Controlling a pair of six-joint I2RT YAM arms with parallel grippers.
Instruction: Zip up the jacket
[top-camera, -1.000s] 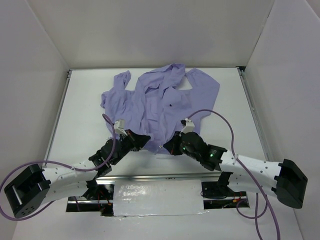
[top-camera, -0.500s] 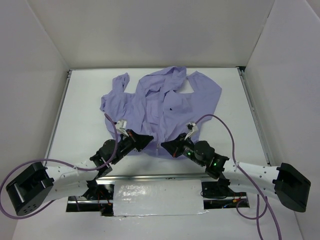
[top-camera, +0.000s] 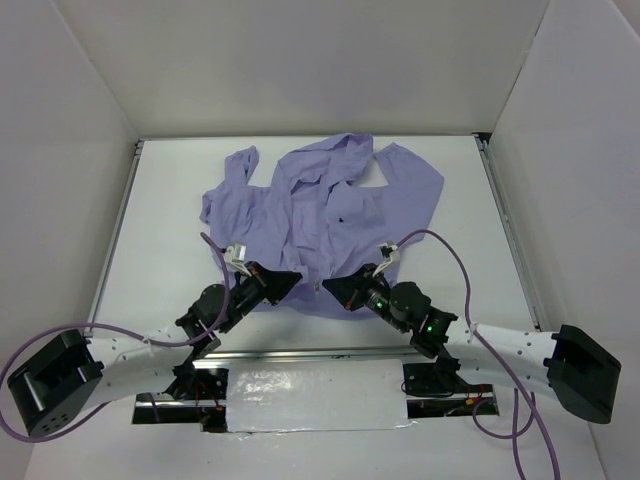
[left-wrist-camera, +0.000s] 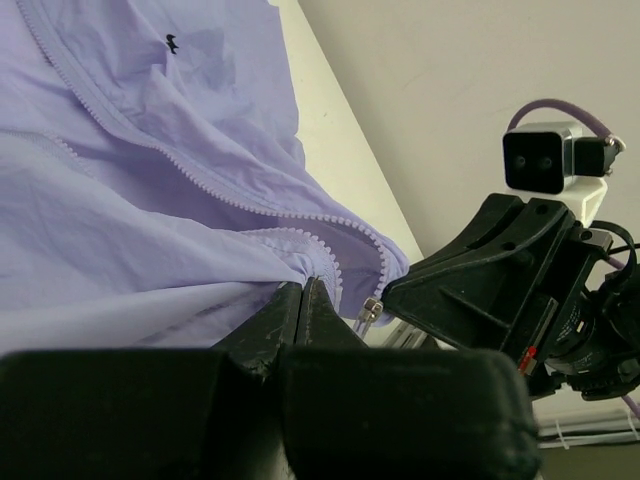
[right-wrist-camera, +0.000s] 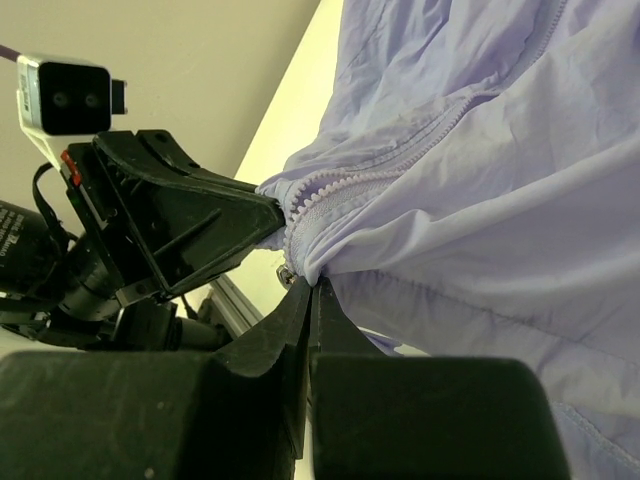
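The lavender jacket (top-camera: 330, 215) lies spread on the white table, hood toward the far wall, a tiny dark mark on its chest (left-wrist-camera: 172, 43). Its front stands unzipped, the zipper teeth (left-wrist-camera: 200, 180) running down to the near hem. My left gripper (top-camera: 293, 281) is shut on the hem of the jacket (left-wrist-camera: 150, 250) beside the zipper's lower end. My right gripper (top-camera: 328, 287) is shut on the facing hem edge of the jacket (right-wrist-camera: 480, 230). The two grippers face each other a small gap apart at the hem's middle. A small metal zipper piece (left-wrist-camera: 371, 310) hangs between them.
White walls enclose the table on three sides. A metal rail (top-camera: 330, 352) runs along the near edge behind the arm bases, with a foil-covered plate (top-camera: 315, 396) below it. Purple cables (top-camera: 450, 260) loop off both arms.
Both grippers, still shut on the hem, have lifted it a little. The jacket's lower part has stretched flatter.
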